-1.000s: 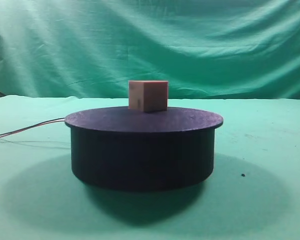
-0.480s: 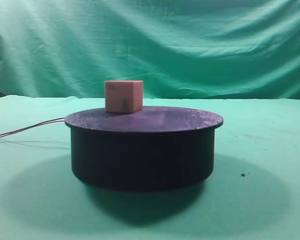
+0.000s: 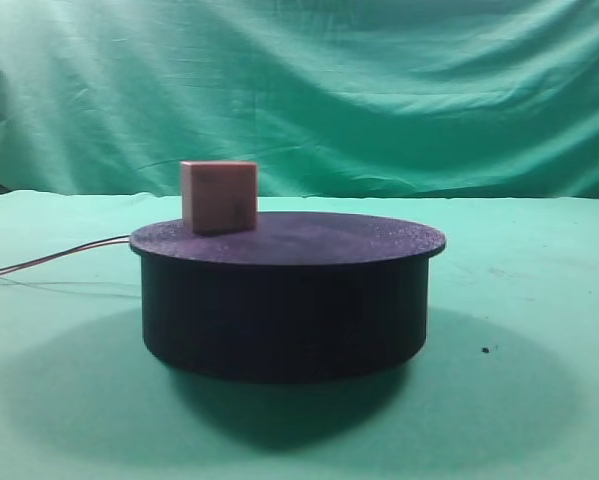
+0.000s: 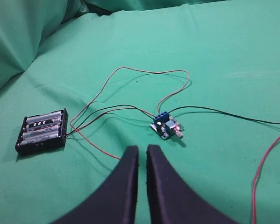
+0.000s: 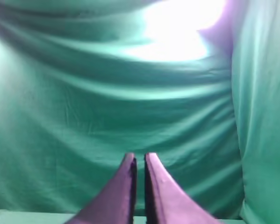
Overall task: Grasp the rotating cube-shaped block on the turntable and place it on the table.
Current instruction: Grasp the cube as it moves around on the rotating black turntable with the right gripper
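The pinkish-tan cube-shaped block (image 3: 219, 196) stands on the left part of the black turntable (image 3: 287, 295), which sits on the light green table (image 3: 539, 300). No gripper shows in the exterior view. In the left wrist view my left gripper (image 4: 142, 150) is shut and empty, hovering over the table cloth near the wires. In the right wrist view my right gripper (image 5: 140, 157) is shut and empty, facing the draped green backdrop. Neither wrist view shows the block or turntable.
Thin red and black wires (image 3: 49, 262) run left from the turntable. In the left wrist view a black battery holder (image 4: 41, 131), a small blue circuit board (image 4: 166, 125) and looping wires (image 4: 149, 74) lie on the cloth. A wrinkled green backdrop (image 3: 299, 90) stands behind.
The block has travelled leftward on the turntable's top, from near the middle to the left side, turning as it goes. No gripper has entered the exterior view.
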`<state>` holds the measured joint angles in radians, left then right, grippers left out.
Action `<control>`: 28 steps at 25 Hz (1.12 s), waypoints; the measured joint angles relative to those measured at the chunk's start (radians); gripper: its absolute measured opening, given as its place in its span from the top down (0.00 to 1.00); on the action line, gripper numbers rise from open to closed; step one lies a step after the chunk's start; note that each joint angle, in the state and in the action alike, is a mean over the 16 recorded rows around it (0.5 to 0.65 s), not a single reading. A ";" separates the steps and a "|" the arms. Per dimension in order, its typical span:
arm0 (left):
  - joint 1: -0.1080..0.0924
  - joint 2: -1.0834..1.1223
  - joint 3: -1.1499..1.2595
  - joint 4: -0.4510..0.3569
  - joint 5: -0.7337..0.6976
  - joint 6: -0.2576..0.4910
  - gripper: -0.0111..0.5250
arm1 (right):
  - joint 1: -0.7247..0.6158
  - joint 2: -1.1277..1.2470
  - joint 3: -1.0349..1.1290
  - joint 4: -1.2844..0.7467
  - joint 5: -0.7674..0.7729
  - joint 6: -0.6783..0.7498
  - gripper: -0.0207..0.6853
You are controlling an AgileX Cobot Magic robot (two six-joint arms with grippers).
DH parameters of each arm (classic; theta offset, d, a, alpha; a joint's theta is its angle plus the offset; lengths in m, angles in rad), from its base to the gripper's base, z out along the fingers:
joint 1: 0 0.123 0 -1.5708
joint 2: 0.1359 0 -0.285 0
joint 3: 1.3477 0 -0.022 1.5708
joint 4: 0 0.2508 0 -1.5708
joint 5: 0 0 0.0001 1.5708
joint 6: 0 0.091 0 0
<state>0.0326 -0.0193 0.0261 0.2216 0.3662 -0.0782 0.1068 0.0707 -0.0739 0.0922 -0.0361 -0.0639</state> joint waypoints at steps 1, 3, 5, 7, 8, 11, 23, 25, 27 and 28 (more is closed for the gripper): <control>0.000 0.000 0.000 0.000 0.000 0.000 0.98 | 0.000 0.024 -0.022 0.014 0.024 0.001 0.97; 0.000 0.000 0.000 0.000 0.000 0.000 0.98 | 0.000 0.080 -0.067 0.043 0.088 0.004 0.97; 0.000 0.000 0.000 0.000 0.000 0.000 0.98 | 0.000 0.143 -0.113 0.078 0.170 0.007 0.97; 0.000 0.000 0.000 0.000 0.000 0.000 0.98 | 0.000 0.213 -0.159 0.111 0.266 0.006 0.97; 0.000 0.000 0.000 0.000 0.000 0.000 0.98 | 0.000 0.249 -0.181 0.127 0.315 0.001 0.97; 0.000 0.000 0.000 0.000 0.000 0.000 0.98 | 0.002 0.358 -0.237 0.169 0.443 -0.028 0.97; 0.000 0.000 0.000 0.000 0.000 0.000 0.98 | 0.191 0.725 -0.397 0.265 0.683 -0.121 0.97; 0.000 0.000 0.000 0.000 0.000 0.000 0.98 | 0.258 0.794 -0.437 0.246 0.705 -0.097 0.97; 0.000 0.000 0.000 0.000 0.000 0.000 0.98 | 0.328 0.867 -0.482 0.222 0.721 -0.061 0.97; 0.000 0.000 0.000 0.000 0.000 0.000 0.98 | 0.363 0.905 -0.505 0.210 0.727 -0.041 0.97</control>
<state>0.0326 -0.0193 0.0261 0.2216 0.3662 -0.0782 0.4699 0.9753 -0.5784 0.3024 0.6910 -0.1052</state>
